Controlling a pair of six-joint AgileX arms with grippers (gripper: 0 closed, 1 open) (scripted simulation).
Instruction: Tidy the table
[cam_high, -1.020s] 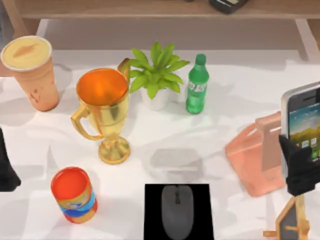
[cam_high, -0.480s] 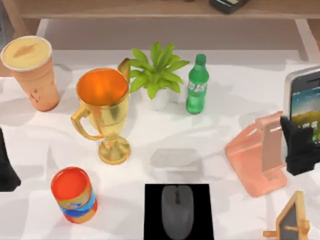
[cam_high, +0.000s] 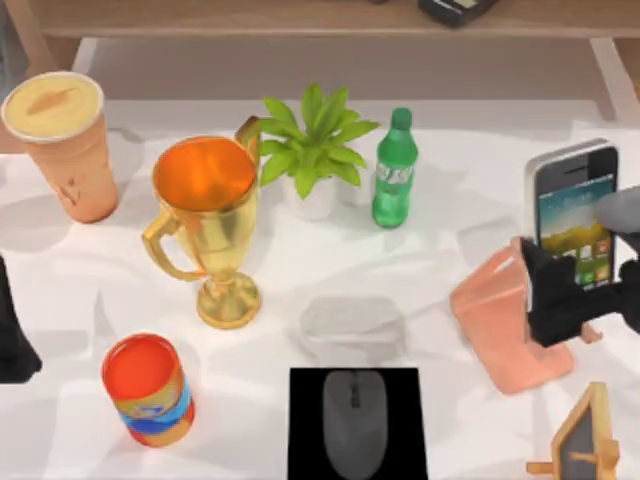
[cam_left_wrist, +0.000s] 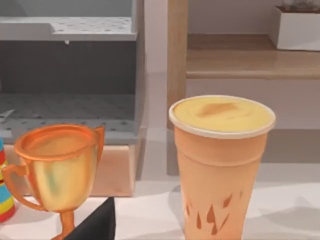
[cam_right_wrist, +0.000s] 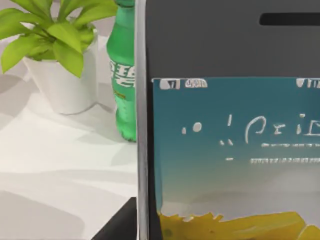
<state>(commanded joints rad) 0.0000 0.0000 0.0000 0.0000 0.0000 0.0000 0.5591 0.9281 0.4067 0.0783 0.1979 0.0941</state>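
White and matte, the table (cam_high: 80, 290) spreads across the whole top view and carries everything we describe. Nearest the front edge lies a black mat (cam_high: 357, 423) with a grey mouse (cam_high: 353, 420) on it. To its left stands a red can (cam_high: 148, 388) with a blue and yellow band. At the front right corner sits a small wooden easel (cam_high: 580, 440).

Our left gripper (cam_high: 12, 335) is parked at the table's left edge; we cannot tell how its fingers stand.

Farther back on the right, our right gripper (cam_high: 570, 300) is pinching a phone (cam_high: 572, 212) by its lower part, screen up, above a pink stand (cam_high: 505, 320). Whether the phone touches the stand is unclear. In the right wrist view the phone (cam_right_wrist: 230, 125) is very close, lit screen facing the camera.

In the middle a translucent grey object lies on the table. Left of it stands a gold trophy (cam_high: 207, 220) with an orange inside. Behind it come a potted plant (cam_high: 312, 150) in a white pot and, just beside that, a green bottle (cam_high: 394, 170).

At the far left stands an orange cup (cam_high: 62, 140) with a cream top. Beyond the table runs a wooden shelf (cam_high: 300, 18).
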